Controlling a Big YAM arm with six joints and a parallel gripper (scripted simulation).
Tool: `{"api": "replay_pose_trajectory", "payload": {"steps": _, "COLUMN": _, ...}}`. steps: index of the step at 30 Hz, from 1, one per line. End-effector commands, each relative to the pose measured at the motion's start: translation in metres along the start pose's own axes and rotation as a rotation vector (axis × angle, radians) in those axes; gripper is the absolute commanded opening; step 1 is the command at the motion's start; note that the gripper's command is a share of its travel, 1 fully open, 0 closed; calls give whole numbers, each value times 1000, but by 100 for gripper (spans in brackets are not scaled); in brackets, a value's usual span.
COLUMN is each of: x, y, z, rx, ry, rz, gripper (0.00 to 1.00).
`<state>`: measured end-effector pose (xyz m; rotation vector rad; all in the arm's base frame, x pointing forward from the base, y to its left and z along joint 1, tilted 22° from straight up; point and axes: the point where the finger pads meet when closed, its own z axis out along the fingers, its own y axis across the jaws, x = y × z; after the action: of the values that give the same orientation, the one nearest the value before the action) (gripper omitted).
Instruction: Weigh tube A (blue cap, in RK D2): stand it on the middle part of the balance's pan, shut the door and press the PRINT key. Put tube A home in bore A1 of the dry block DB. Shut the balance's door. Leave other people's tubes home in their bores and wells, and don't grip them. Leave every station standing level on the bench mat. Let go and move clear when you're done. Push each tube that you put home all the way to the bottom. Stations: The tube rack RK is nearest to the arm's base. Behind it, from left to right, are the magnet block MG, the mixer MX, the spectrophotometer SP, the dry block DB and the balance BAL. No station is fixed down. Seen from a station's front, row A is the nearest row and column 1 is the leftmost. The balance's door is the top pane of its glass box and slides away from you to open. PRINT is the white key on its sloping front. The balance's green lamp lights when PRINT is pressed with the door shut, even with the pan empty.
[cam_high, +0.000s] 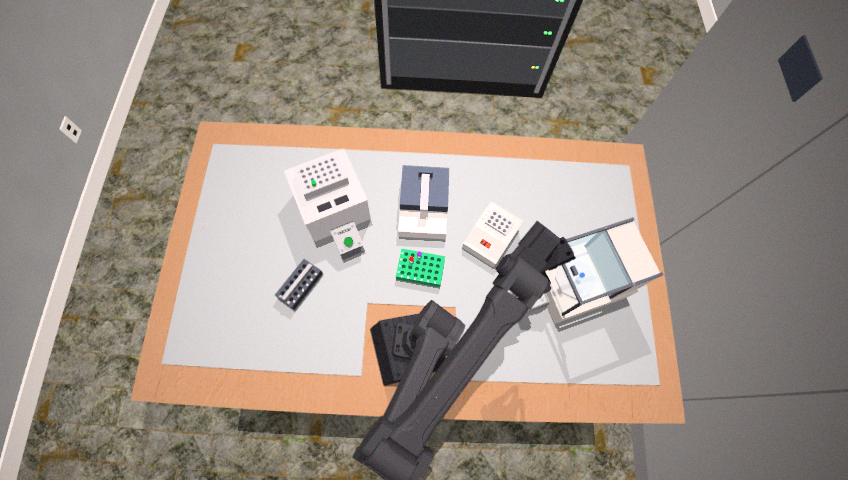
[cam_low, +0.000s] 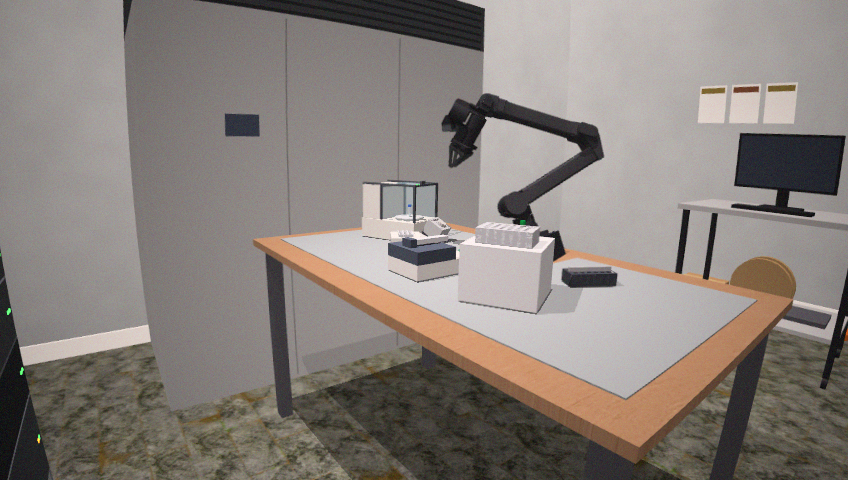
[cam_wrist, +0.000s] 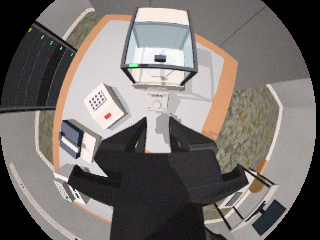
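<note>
The balance (cam_high: 641, 246) (cam_low: 380, 227) (cam_wrist: 161, 16) stands at the right. Its top pane looks shut, with the dark handle (cam_high: 574, 270) (cam_wrist: 160, 58) near the front edge. Tube A's blue cap (cam_high: 581, 275) (cam_low: 409, 205) shows inside the glass, upright over the pan. A green lamp (cam_wrist: 133, 65) shows lit at the box's front frame. The white round key (cam_wrist: 157, 104) is on the small front panel. My gripper (cam_high: 562, 254) (cam_low: 453, 163) (cam_wrist: 157, 120) is partly open and empty, high above and in front of the balance. The dry block (cam_high: 470, 246) (cam_wrist: 112, 107) shows bores without tubes.
The green rack (cam_high: 439, 282) holds red- and purple-capped tubes. The mixer (cam_high: 333, 220) (cam_low: 505, 273) holds a green-capped tube. The spectrophotometer (cam_high: 422, 228) (cam_low: 422, 270) stands behind the rack. The black magnet block (cam_high: 299, 284) (cam_low: 589, 278) is at the left.
</note>
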<state>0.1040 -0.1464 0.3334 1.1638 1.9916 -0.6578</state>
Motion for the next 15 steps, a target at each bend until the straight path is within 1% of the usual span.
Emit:
{"api": "replay_pose_trajectory", "payload": {"steps": 1, "x": -30, "y": -5, "z": -13, "rx": -59, "ry": -20, "rz": -123, "gripper": 30}}
{"api": "replay_pose_trajectory", "payload": {"steps": 2, "x": -25, "y": -4, "z": -8, "rx": -59, "ry": -6, "rz": -134, "gripper": 30}}
{"api": "replay_pose_trajectory", "payload": {"steps": 3, "x": -38, "y": -5, "z": -9, "rx": -65, "ry": -12, "rz": -165, "gripper": 30}}
{"api": "replay_pose_trajectory", "payload": {"steps": 4, "x": -46, "y": -6, "z": -4, "rx": -70, "ry": -5, "rz": -199, "gripper": 30}}
{"api": "replay_pose_trajectory", "payload": {"steps": 7, "x": -46, "y": -6, "z": -3, "rx": -90, "ry": 19, "rz": -296, "gripper": 30}}
{"api": "replay_pose_trajectory", "payload": {"steps": 9, "x": -46, "y": -6, "z": -3, "rx": -90, "ry": 19, "rz": -296, "gripper": 30}}
{"api": "replay_pose_trajectory", "payload": {"steps": 10, "x": -39, "y": -6, "z": -3, "rx": -100, "ry": 55, "rz": -331, "gripper": 30}}
{"api": "replay_pose_trajectory", "payload": {"steps": 11, "x": -39, "y": -7, "z": -5, "rx": -99, "ry": 50, "rz": -331, "gripper": 30}}
{"api": "replay_pose_trajectory", "payload": {"steps": 12, "x": -54, "y": -6, "z": 2, "rx": -103, "ry": 35, "rz": -361, "gripper": 30}}
{"api": "replay_pose_trajectory", "payload": {"steps": 13, "x": -61, "y": -7, "z": 6, "rx": -110, "ry": 44, "rz": -393, "gripper": 30}}
{"api": "replay_pose_trajectory", "payload": {"steps": 14, "x": -60, "y": -7, "z": 7, "rx": -119, "ry": 60, "rz": -426, "gripper": 30}}
{"api": "replay_pose_trajectory", "payload": {"steps": 15, "x": -55, "y": -7, "z": 7, "rx": -130, "ry": 89, "rz": -459, "gripper": 30}}
